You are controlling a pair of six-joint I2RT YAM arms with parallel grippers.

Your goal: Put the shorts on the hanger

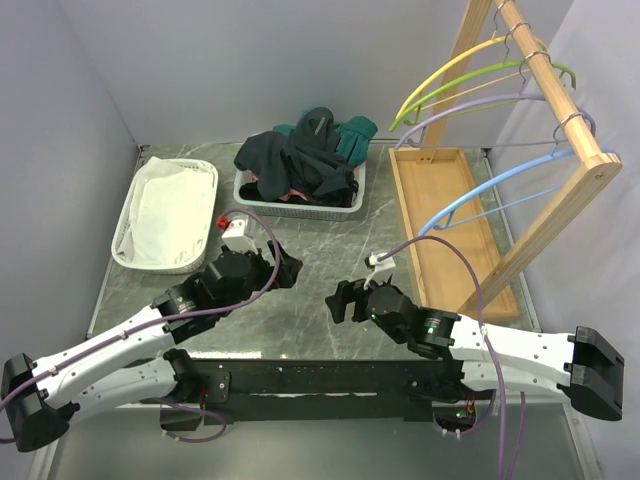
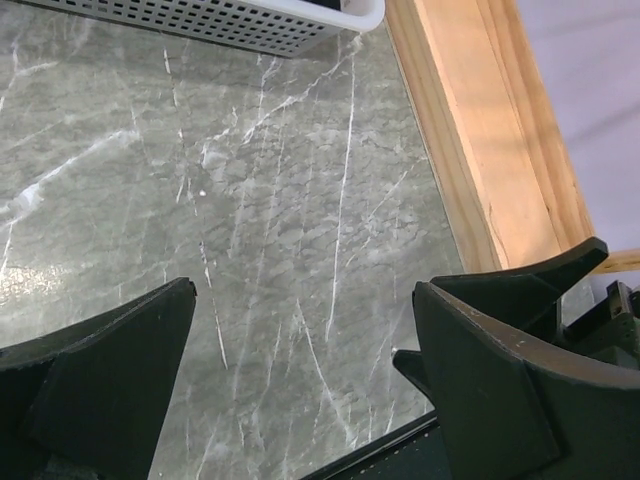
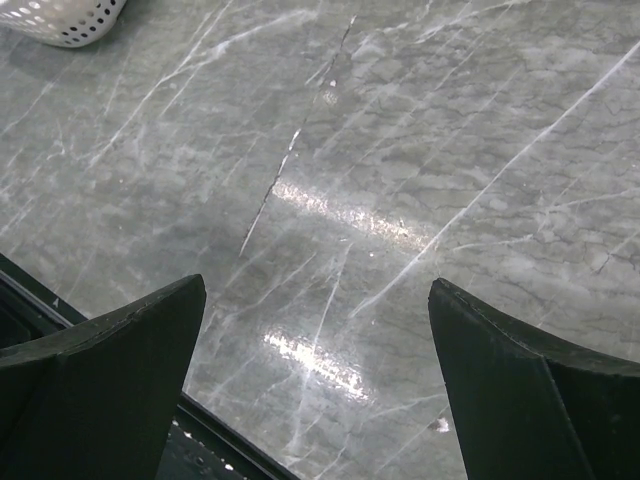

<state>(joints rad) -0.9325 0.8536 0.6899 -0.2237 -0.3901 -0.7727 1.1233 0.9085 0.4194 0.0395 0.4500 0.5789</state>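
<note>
I see the shorts (image 1: 300, 165) heaped as dark fabric in the white slotted basket (image 1: 300, 207) at the far middle of the desk (image 1: 310, 250), with a teal garment (image 1: 356, 133) on the right side of the same pile. The hanger (image 1: 470, 196), the light-blue one, hangs on the wooden rack (image 1: 540, 75) to the right of the basket, nearest of the row on the rail. It is well apart from the shorts.

Both my arms sit low on the near side of the basket. The left fingers (image 2: 100, 390) are apart over bare marble. In the left wrist view the basket's wall (image 2: 250, 25) lies ahead and the rack's wooden base (image 2: 500, 150) runs along the right. The right fingers (image 3: 100, 380) are also spread, with only desk surface showing between them. From overhead they lie nearer to me than the left pair and to the right of it, touching nothing. A second white bin (image 1: 165, 215), lined with white cloth, stands to the left of the basket.
</note>
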